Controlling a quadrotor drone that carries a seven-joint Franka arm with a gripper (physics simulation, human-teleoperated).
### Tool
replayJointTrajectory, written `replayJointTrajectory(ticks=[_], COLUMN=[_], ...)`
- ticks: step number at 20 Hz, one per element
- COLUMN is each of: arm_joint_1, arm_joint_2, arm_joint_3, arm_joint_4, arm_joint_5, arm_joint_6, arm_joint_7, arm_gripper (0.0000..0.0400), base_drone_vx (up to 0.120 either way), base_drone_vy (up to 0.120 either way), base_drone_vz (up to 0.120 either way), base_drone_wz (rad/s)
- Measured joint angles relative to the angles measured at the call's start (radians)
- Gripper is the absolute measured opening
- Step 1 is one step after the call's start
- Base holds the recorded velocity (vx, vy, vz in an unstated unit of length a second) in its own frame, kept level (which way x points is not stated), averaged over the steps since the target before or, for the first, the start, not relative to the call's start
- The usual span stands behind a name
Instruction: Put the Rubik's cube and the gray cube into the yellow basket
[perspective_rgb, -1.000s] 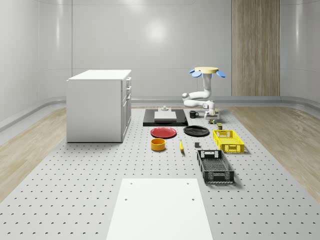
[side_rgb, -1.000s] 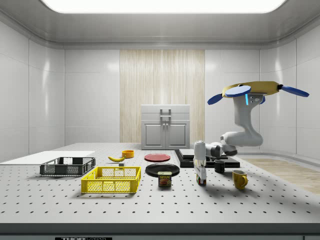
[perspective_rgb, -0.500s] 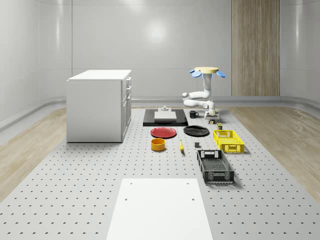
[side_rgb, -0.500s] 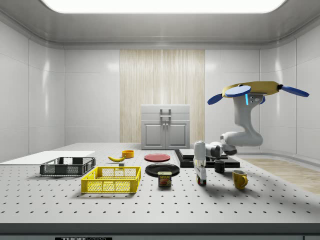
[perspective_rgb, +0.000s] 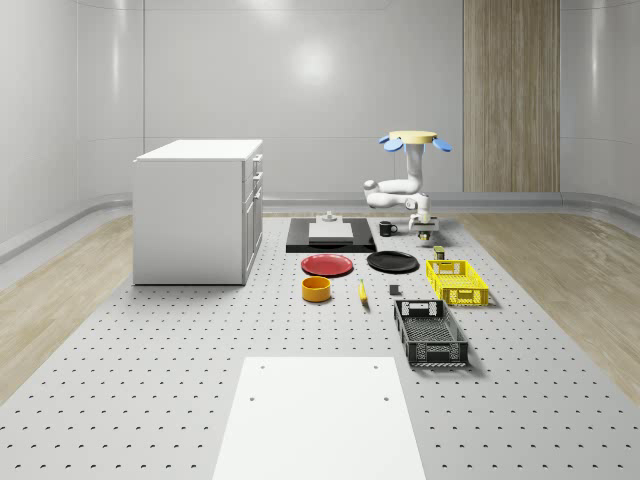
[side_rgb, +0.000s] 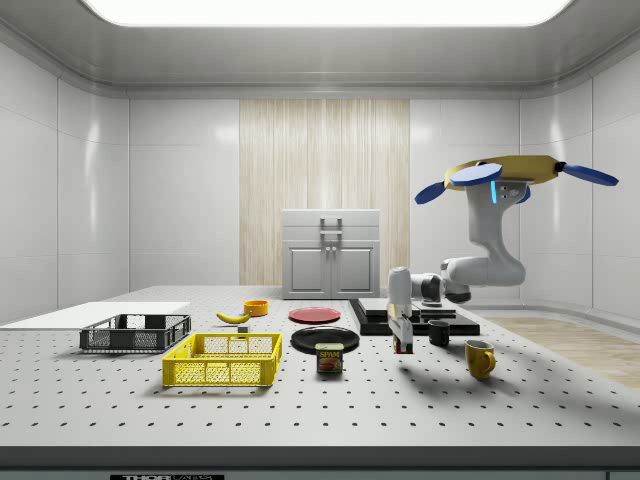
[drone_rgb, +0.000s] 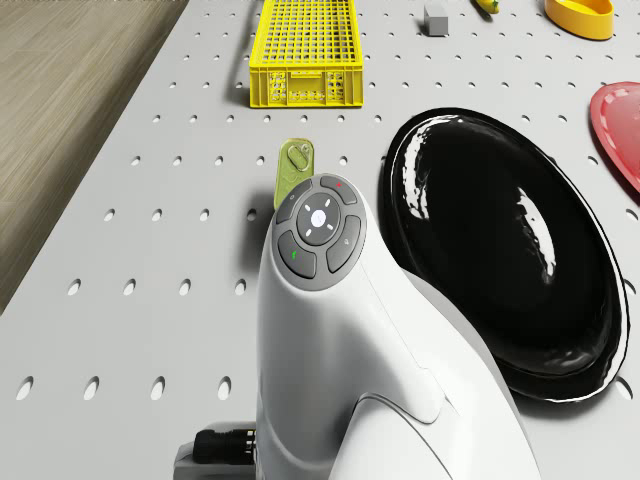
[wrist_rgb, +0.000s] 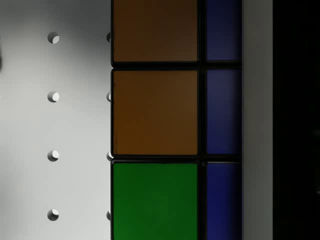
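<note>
The drone (side_rgb: 510, 172) hovers above the far end of the surface (drone_rgb: 150, 250), beside the black plate (drone_rgb: 500, 230), its arm bent down so that the gripper (side_rgb: 403, 345) hangs just above the surface. The fingers appear to be pinching the Rubik's cube (wrist_rgb: 155, 115): in the side view it sits between the fingertips, seemingly clear of the surface with a shadow below it, and in the wrist view it fills the space just in front of the camera. The step in hand looks like carrying the Rubik's cube to the basket (drone_rgb: 302, 88), which stands well apart, past a tin (drone_rgb: 292, 170). To do that well, the load would need enough height to pass the tin and the basket's near wall. It should then be let go low over the basket's middle, so that it does not bounce off the mesh. The Rubik's cube has no long axis; its orange and green faces look toward the wrist camera, and its edges run square to the rows of holes. The basket's long axis runs away from the drone, short wall nearest. The gray cube (drone_rgb: 435, 18) lies on the surface beyond the basket, not yet in it.
</note>
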Motion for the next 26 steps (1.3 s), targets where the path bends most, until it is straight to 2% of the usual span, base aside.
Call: replayJointTrajectory(ticks=[9, 15, 17, 24, 26], arm_joint_1=[-0.009, -0.013, -0.014, -0.018, -0.019], arm_joint_2=[-0.024, -0.041, -0.047, -0.066, -0.071], arm_joint_3=[0.041, 0.048, 0.05, 0.053, 0.054], arm_joint_4=[-0.004, -0.004, -0.004, -0.003, -0.003], arm_joint_5=[0.046, 0.058, 0.061, 0.07, 0.072], arm_joint_6=[0.009, 0.024, 0.029, 0.046, 0.051], arm_joint_7=[0.01, 0.014, 0.015, 0.019, 0.019], arm_gripper=[0.0325, 0.0325, 0.0325, 0.0325, 0.0325], base_drone_vx=[0.0, 0.12, 0.12, 0.12, 0.12], base_drone_vy=[0.0, 0.0, 0.02, 0.12, 0.02], base_drone_vz=[0.12, 0.12, 0.0, 0.0, 0.0], base_drone_wz=[0.0, 0.0, 0.0, 0.0, 0.0])
